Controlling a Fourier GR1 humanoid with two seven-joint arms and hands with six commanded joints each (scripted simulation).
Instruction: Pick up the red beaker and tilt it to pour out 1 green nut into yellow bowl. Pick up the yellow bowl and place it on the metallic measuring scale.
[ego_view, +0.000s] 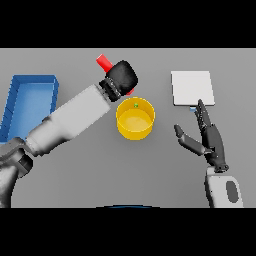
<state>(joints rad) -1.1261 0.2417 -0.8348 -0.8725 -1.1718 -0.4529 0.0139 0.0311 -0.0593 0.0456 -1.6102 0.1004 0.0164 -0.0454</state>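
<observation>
The left hand (121, 77) is clenched round the one red beaker (104, 62) at upper centre, tipped just beyond the single yellow bowl (135, 118), where one green nut (136, 105) lies. The right hand (205, 136) hovers at right, fingers loose, below the scale (192, 87). One blue tray (30, 100) sits upper left.

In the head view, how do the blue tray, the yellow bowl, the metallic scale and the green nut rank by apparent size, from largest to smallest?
1. blue tray, though cut off at the left edge
2. metallic scale and yellow bowl: too alike to rank
3. green nut, far the smallest
</observation>
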